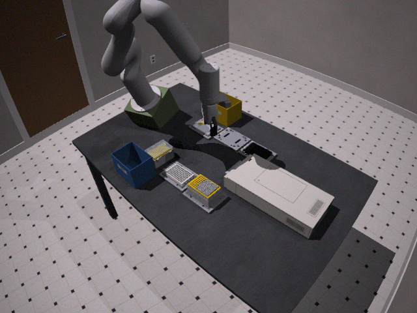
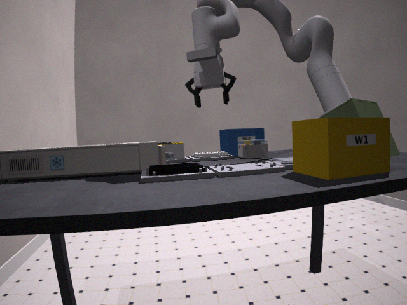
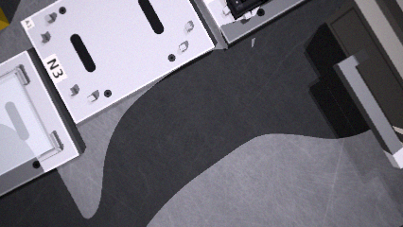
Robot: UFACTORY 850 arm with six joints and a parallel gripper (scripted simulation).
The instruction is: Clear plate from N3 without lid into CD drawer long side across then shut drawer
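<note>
My gripper (image 2: 211, 100) is open and empty, and hangs high above the row of three work nests; the fingers do not show in the wrist view. In the wrist view the middle nest (image 3: 120, 52) bears the label N3 (image 3: 56, 69) on its left edge, and its slots and locators are bare. The nest to its left holds a clear lid (image 3: 16, 128) between its locators. The white cooler (image 1: 279, 190) (image 2: 56, 162) lies on the bench past the nests, with a snowflake mark on its long side. Its near corner shows at the right of the wrist view (image 3: 364, 95). Its drawer looks shut.
The third nest holds a black plate (image 1: 257, 150). A yellow bin W1 (image 1: 229, 108) stands beside the nests. A blue bin (image 1: 133, 163), a clear box with yellow tips (image 1: 161, 152), a white well plate (image 1: 179, 173) and a yellow-topped rack (image 1: 203, 188) stand in a row nearer the front.
</note>
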